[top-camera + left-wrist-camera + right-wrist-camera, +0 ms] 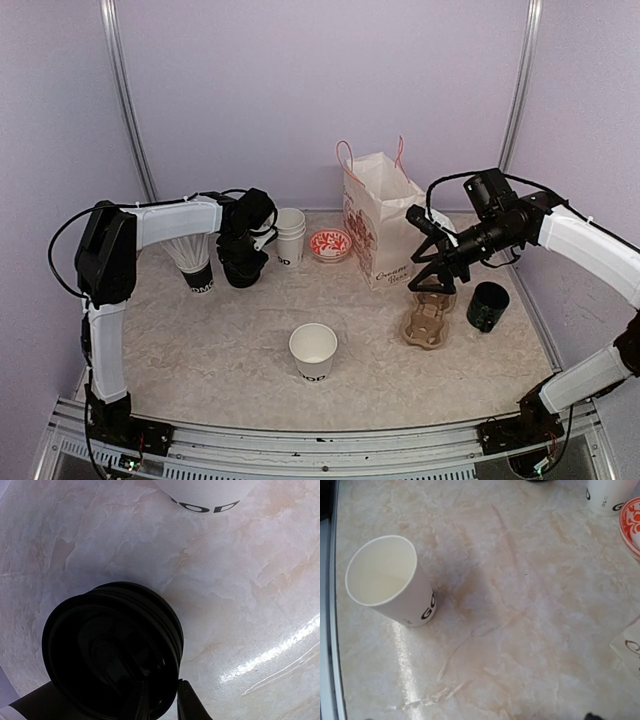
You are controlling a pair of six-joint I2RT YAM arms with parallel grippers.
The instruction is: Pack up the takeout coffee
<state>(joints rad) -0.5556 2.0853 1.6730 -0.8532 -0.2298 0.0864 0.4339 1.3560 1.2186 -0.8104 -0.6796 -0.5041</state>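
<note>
A white paper cup with black lettering stands open-topped and upright at the table's middle. It also shows in the right wrist view. A stack of white cups stands at the back. A stack of black lids sits left of it. My left gripper is down on that stack. In the left wrist view its fingertips straddle the rim of the top black lid, pinched close. My right gripper hangs open and empty above the cardboard cup carrier.
A black-based cup of white straws stands left of the lids. A red patterned bowl, a printed paper bag and a black pot stand at the back and right. A white cup's base shows beyond the lids.
</note>
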